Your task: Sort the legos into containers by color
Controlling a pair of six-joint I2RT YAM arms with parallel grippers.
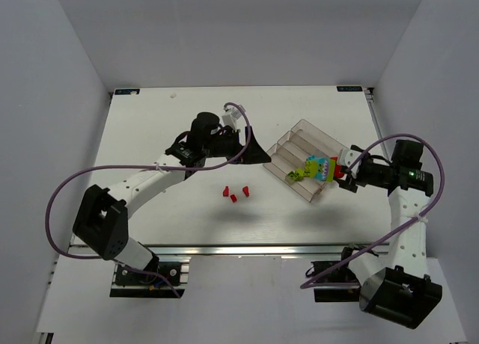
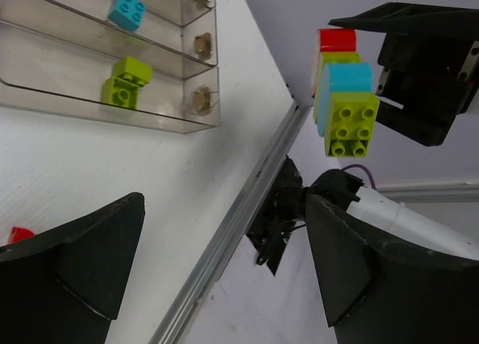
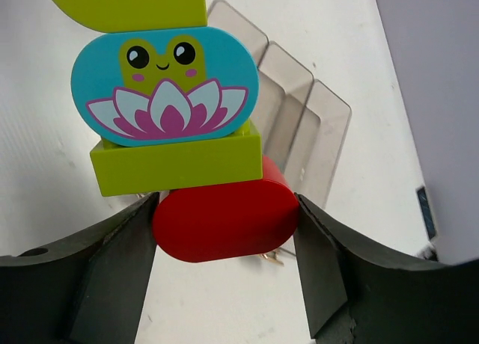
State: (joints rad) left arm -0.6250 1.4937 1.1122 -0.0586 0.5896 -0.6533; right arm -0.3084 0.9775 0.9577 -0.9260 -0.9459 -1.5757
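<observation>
Now right pincer (image 3: 224, 235) grips the stack (image 3: 166, 97) by its red base; open left pincer (image 1: 253, 151) should next pull the top brick (image 3: 127, 4) off.

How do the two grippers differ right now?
The left gripper is open and empty; the right gripper grips a stack of legos by its red end brick. The left gripper hangs at the tray's left side, the right gripper at its right. Both are close to the tray.

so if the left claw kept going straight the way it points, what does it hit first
probably the lego stack in the right claw: from above, the open left claw points toward it. its wrist view shows the stack off to one side, so it might miss.
</observation>
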